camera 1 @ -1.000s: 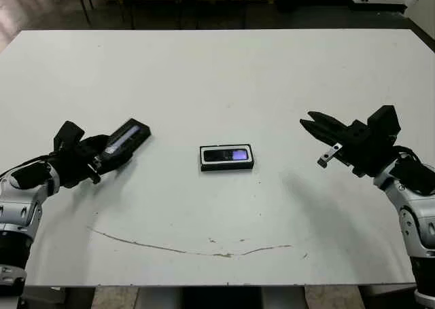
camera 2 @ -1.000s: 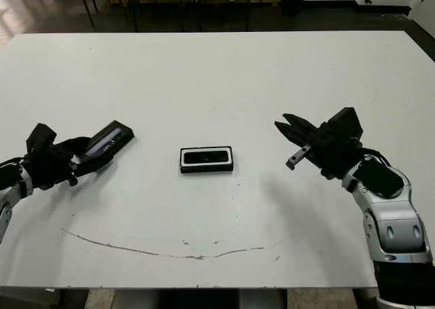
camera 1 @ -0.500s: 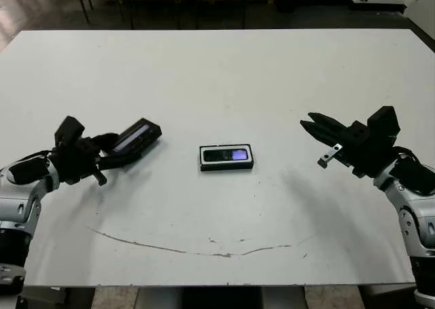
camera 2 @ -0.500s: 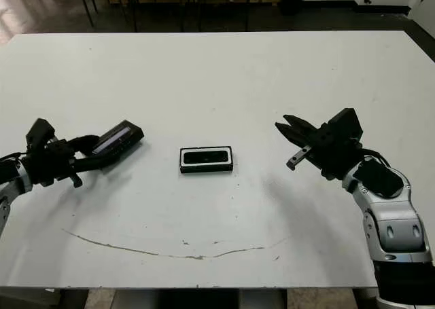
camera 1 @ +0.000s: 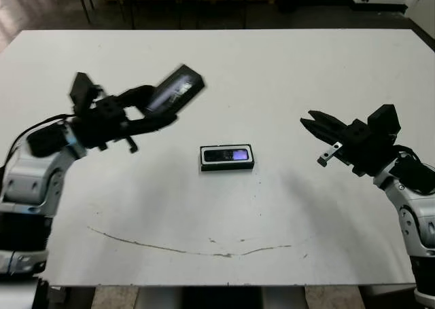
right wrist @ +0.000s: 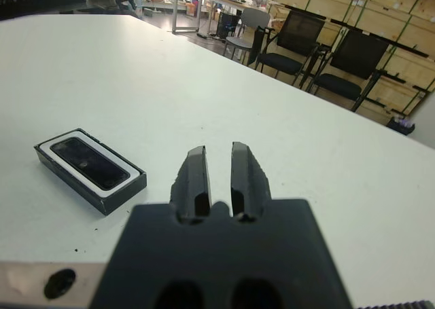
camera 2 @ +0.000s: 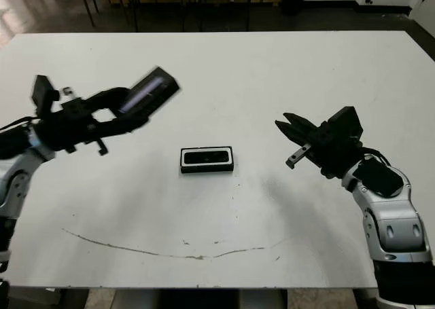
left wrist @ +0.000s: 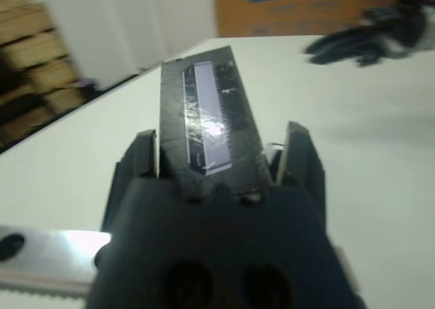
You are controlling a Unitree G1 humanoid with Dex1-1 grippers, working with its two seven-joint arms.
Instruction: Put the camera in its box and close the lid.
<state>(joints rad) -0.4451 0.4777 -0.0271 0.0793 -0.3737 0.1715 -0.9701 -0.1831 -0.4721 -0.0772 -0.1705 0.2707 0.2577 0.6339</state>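
Camera (camera 1: pixel 226 155) already lies in the box (camera 1: pixel 227 166) at mid-table. Left gripper (camera 1: pixel 153 112), pinching the lid (camera 1: pixel 175 92) by one end, has swung it up off the table toward the box since a second ago. Right gripper (camera 1: pixel 314 128) waits well aside, fingers seemingly nearly together; covering comes next

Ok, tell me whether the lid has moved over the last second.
Yes. The lid, gripped by the left gripper, has risen off the table and swung toward the box, which hasn't shifted.
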